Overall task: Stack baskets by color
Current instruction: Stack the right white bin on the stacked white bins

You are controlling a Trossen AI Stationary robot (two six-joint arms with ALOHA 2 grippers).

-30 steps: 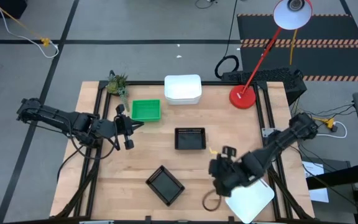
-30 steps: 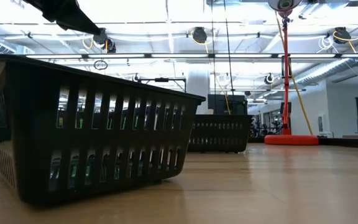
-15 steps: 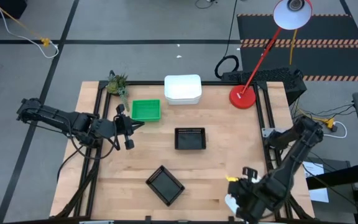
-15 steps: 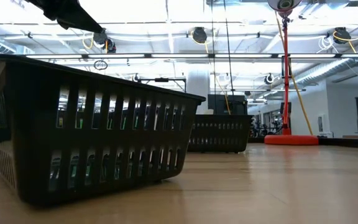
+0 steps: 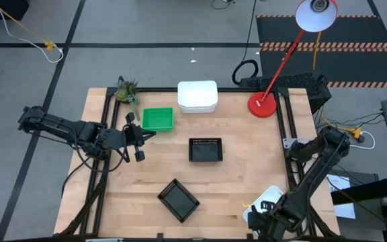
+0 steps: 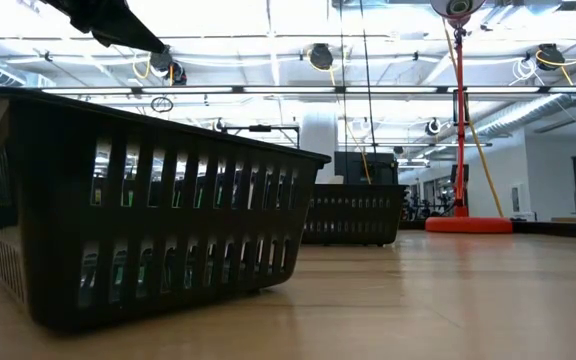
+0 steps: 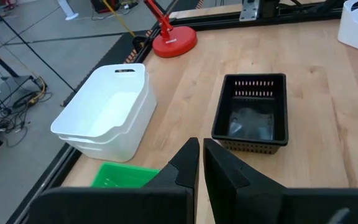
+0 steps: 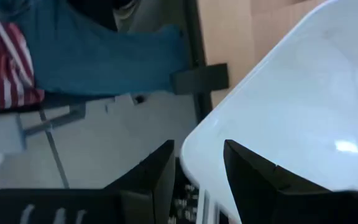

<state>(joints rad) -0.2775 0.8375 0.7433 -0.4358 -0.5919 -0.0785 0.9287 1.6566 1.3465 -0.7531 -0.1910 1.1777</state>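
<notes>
The high camera is looking straight down on the whole table (image 5: pixel 140 202). The low camera is sitting at tabletop level, close behind a black basket (image 6: pixel 138 200). The left wrist camera is facing toward three o'clock, sharing the middle black basket (image 7: pixel 252 112). The right wrist camera is hanging over a white basket (image 8: pixel 303 106).

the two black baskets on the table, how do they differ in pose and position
The middle black basket sits square to the table edges at the centre; the front black basket is turned diagonally, nearer the front edge. In the low view the front one looms large and the middle one sits far behind. Both are upright, empty, with slotted sides.
</notes>
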